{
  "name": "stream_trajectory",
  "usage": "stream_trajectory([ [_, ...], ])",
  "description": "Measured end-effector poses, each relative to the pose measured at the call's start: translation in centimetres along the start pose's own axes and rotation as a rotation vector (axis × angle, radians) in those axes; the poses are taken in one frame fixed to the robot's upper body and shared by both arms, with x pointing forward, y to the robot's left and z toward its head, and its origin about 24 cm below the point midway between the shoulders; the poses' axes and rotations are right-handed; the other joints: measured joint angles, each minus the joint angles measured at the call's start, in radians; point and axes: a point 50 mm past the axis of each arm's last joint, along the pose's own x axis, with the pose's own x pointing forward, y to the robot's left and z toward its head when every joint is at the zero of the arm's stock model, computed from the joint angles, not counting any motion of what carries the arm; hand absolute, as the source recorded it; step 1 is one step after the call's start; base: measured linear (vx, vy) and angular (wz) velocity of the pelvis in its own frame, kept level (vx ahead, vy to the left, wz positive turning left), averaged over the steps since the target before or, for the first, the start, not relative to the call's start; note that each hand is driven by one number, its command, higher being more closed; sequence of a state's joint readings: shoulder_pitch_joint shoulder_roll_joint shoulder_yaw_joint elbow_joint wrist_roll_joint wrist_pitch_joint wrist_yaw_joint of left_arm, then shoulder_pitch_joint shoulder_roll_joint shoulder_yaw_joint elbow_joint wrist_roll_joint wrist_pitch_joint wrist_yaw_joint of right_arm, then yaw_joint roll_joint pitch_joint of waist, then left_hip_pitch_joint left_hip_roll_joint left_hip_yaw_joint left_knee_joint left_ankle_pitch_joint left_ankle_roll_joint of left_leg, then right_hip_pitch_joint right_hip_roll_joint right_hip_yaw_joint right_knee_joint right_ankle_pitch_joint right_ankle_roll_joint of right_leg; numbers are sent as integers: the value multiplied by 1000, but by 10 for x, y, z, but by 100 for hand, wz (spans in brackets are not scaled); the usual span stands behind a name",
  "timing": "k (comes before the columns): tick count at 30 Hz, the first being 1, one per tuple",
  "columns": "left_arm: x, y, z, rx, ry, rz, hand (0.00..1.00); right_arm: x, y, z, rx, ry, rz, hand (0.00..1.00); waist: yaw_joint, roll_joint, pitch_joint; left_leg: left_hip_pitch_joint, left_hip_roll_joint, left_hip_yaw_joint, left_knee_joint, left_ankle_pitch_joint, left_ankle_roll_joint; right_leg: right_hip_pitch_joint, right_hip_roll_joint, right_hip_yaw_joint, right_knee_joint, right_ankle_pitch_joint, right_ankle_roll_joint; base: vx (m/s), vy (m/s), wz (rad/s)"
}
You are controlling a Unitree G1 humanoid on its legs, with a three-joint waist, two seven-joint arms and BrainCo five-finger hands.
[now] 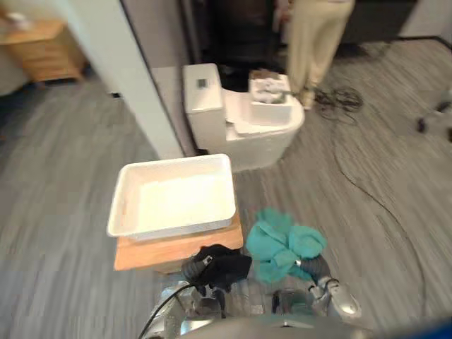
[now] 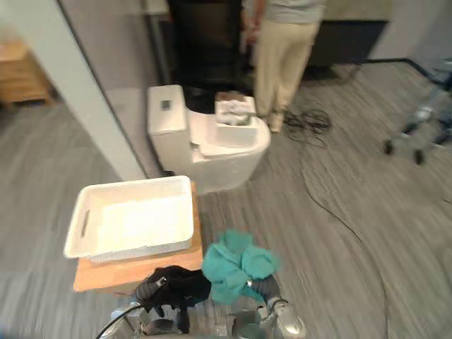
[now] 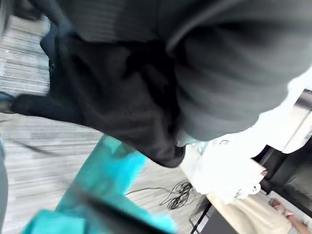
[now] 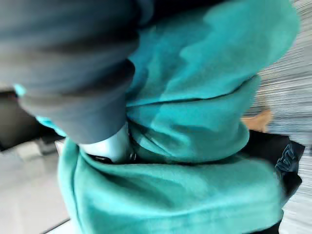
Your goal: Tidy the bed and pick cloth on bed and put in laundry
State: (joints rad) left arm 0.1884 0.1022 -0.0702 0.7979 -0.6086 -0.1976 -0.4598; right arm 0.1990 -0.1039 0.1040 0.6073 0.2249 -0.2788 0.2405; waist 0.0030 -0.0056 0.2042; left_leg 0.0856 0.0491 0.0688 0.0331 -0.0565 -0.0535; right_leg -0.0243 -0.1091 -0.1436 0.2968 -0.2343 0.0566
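Looks like roughly the halfway mark. Got the white laundry tray (image 1: pixel 116 201) on its wooden table (image 1: pixel 176 251) right ahead, with no cloth in it yet. Carrying the teal cloth (image 1: pixel 286 244) bunched over the right hand (image 1: pixel 314 267) and the black cloth (image 1: pixel 222 265) over the left hand (image 3: pixel 229 73), both just short of the tray's near edge. Both hands are nearly closed, buried in fabric. Remaining, at a guess: dropping both in. No way to judge the tidying part from here.

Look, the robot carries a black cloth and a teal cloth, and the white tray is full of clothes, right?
No, the tray is empty, as the left eye view shows. The robot does carry the black cloth at its left hand and the teal cloth in its right hand.
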Motion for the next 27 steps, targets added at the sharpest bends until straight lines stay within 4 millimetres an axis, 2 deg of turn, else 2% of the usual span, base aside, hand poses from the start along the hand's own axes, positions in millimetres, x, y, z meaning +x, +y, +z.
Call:
stream_trajectory([
  [1,-3,1,-3,-3,4,7,100,1,0,2,-3,-4,2,100,-1,9,-4,0,9,-1,-9,4,-4,3,9,-8,-8,2,-8,246,-295,38],
  [2,-13,3,-16,15,30,22,100,1,1,1,1,0,3,100,-7,20,-10,-23,42,-22,0,-2,-25,29,39,-61,-48,4,-41,240,-228,57],
  [3,-12,2,-11,26,15,14,100,1,1,0,2,6,-6,100,-12,16,-8,-49,41,-6,34,-9,-33,32,34,-80,-59,4,-42,237,-189,57],
  [5,-11,2,-5,41,-2,4,100,3,2,1,1,3,-11,100,-2,14,-7,-90,35,55,69,-8,-32,33,18,-105,-66,7,-46,98,24,42],
  [6,-10,3,0,61,-12,-3,100,4,1,3,3,-1,-22,100,-16,1,-3,-118,29,108,101,2,-30,34,-8,-138,-66,9,-46,90,47,58],
  [7,-10,3,1,67,-14,-4,100,4,1,3,7,-2,-25,100,-20,-2,-3,-130,26,137,116,2,-24,36,-21,-158,-66,11,-45,63,53,65],
  [9,-9,1,-1,90,10,-14,100,2,-5,2,36,-2,-70,100,-18,9,-4,-142,35,282,169,-32,25,54,-40,-192,-53,11,-44,63,97,46],
  [12,-13,4,-2,126,36,-13,100,5,-1,6,62,-19,-77,100,-28,-11,-17,-129,8,276,174,-15,48,85,-67,-204,-52,17,-26,77,113,32],
  [14,-14,5,-2,139,46,-15,100,7,1,10,63,-32,-71,100,-33,-16,-20,-110,-17,265,131,12,50,98,-85,-209,-67,31,-3,33,108,22],
  [15,-15,6,-3,144,50,-16,100,8,2,10,67,-33,-70,100,-44,-25,-22,-102,-33,246,111,20,39,111,-109,-215,-83,39,6,-9,92,16],
  [16,-16,6,-3,143,52,-17,100,10,3,12,72,-40,-66,100,-46,-23,-20,-105,-9,273,128,-23,42,122,-112,-214,-89,39,6,-13,93,18],
  [18,-16,2,-9,144,71,-48,100,7,-4,12,76,-35,-91,100,-62,-16,-20,-111,113,306,197,-52,12,153,-128,-216,-103,39,7,0,118,13],
  [19,-16,-1,-10,157,83,-69,100,5,-7,10,72,-28,-100,100,-66,-8,-22,-114,153,305,210,-46,5,164,-138,-216,-109,46,22,1,325,9],
  [20,-15,-6,-15,167,102,-99,100,0,-13,6,58,-12,-108,100,-69,10,-32,-116,196,296,211,-17,-8,166,-151,-216,-115,55,54,-12,342,2],
  [21,-14,-10,-17,180,113,-122,100,-2,-17,6,47,-10,-110,100,-67,21,-35,-116,212,279,209,15,-25,165,-166,-213,-119,51,88,-30,482,-8],
  [22,-13,-11,-18,187,123,-136,100,-4,-21,3,43,6,-117,100,-67,32,-36,-107,191,257,206,-38,-97,168,-183,-201,-118,53,121,-18,454,-4],
  [23,-14,-6,-12,222,125,-142,100,-5,-18,-5,66,31,-126,100,-67,0,-39,-95,134,270,193,-45,-72,172,-242,-190,-115,76,129,-1,456,0],
  [24,-15,-1,-9,238,128,-134,100,-6,-15,-8,77,35,-125,100,-66,-17,-44,-90,106,270,180,-46,-64,169,-268,-186,-105,90,136,3,405,11],
  [25,-16,4,-5,258,137,-125,100,-7,-8,-13,96,43,-122,100,-66,-34,-40,-75,69,276,148,-49,-43,150,-308,-171,-59,131,134,-20,302,8],
  [26,-16,5,-5,264,147,-127,100,-7,-7,-15,101,47,-125,100,-66,-34,-39,-62,57,279,126,-50,-35,130,-319,-168,-24,156,125,-60,364,8],
  [27,-16,4,-8,275,169,-137,100,-7,-6,-17,112,51,-134,100,-66,-22,-41,-38,43,284,81,-39,-18,85,-334,-162,47,215,63,-47,347,3],
])
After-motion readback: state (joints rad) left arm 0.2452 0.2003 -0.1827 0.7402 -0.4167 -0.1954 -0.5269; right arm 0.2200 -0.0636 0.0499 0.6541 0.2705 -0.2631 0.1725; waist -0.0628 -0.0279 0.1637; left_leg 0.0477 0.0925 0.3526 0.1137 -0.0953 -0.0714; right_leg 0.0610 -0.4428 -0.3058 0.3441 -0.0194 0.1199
